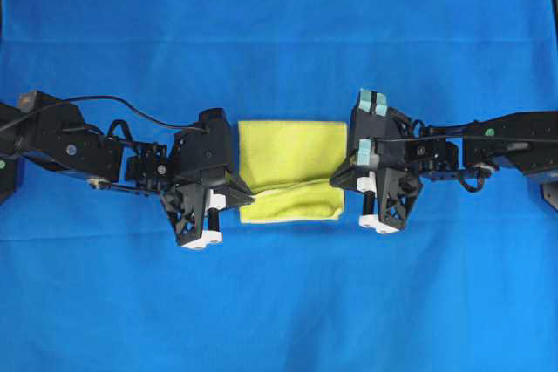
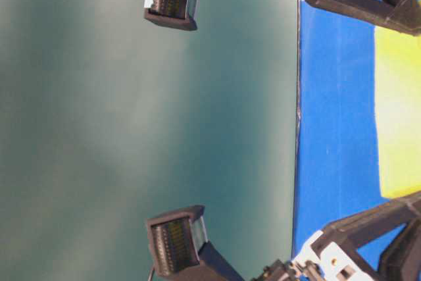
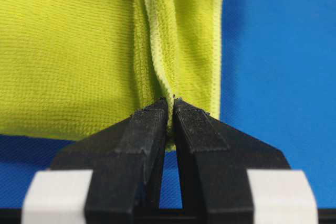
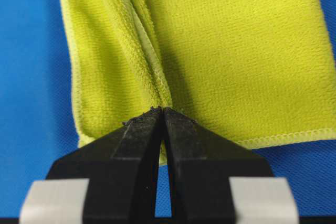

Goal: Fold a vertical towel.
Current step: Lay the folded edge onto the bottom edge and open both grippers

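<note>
Towel [image 1: 292, 163] lies on the blue sheet [image 1: 279, 302], mid-table between both arms (partly folded, hem showing). Left gripper [image 3: 171, 109] pinches its left edge; right gripper [image 4: 160, 116] clamps the opposite edge.

Robot lab bench: blue sheet [image 1: 279, 302], two fixed arms, plain teal backdrop [image 2: 131, 110].

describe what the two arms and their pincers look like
Both arms are black with loose black cables. The left pincer and right pincer have tapered black fingers with textured pads, mounted on white blocks. The right arm carries teal tape patches near its wrist.
</note>
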Robot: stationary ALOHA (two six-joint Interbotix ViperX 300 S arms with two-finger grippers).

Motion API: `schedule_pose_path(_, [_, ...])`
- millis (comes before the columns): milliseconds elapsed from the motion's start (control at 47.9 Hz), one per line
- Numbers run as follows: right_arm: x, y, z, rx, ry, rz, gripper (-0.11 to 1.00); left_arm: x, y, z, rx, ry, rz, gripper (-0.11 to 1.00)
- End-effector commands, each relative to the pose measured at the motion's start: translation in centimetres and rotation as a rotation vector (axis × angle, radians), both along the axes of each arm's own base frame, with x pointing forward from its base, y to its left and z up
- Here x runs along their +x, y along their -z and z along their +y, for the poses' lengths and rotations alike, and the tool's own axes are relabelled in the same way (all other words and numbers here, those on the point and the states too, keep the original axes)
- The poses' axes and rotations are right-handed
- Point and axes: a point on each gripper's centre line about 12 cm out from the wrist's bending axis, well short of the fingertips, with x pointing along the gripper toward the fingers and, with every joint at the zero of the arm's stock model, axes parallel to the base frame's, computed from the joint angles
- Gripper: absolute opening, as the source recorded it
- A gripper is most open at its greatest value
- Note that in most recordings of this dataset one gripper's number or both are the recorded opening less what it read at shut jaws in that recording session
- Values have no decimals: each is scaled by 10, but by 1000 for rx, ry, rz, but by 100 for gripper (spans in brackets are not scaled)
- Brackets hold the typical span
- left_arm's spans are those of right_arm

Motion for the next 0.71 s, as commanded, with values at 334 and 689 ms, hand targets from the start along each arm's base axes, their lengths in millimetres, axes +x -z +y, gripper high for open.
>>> schedule_pose_path(334, [8, -11, 3, 0, -5, -49, 3, 6, -12, -7, -10, 15, -68, 3])
schedule_pose_path(689, [5, -11, 35, 3, -99, -44, 63, -3, -10, -27, -9, 69, -53, 67])
